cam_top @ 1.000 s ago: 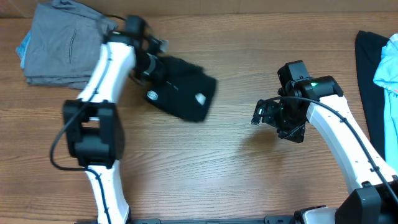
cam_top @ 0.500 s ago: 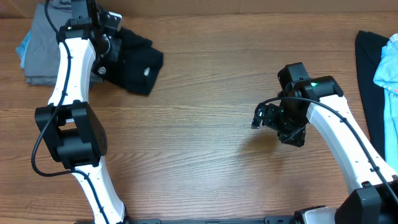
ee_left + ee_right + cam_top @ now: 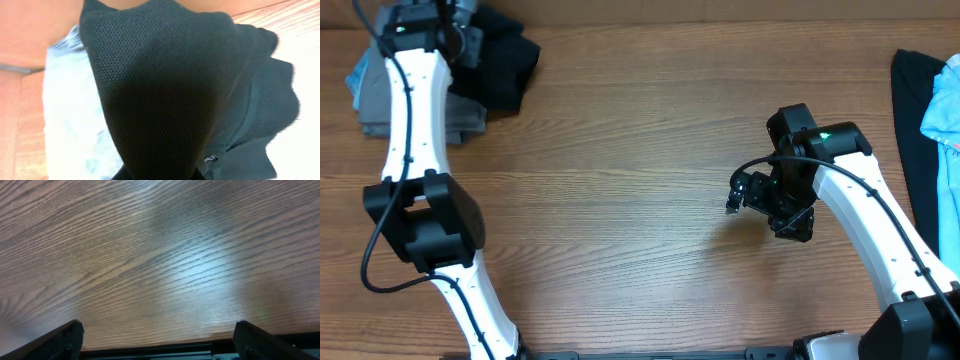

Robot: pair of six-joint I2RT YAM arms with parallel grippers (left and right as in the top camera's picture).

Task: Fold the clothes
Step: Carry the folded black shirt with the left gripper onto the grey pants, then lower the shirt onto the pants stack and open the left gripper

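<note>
Black shirt (image 3: 165, 90) pinched in left hand (image 3: 470, 48), button (image 3: 210, 159) visible only wrist-side; right hand (image 3: 159, 336) wide, empty

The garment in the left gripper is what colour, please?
The garment is black; left wrist view shows it best.

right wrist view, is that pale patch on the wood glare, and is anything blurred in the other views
Right wrist: yes, a washed-out glare patch on the wooden table. Left wrist: the black shirt fills the frame, weave sharp at centre; its right edge and the light blue garment behind are blurred. Overhead: even light, sharp except the motion-blurred left gripper, a faint shadow under the right arm.
</note>
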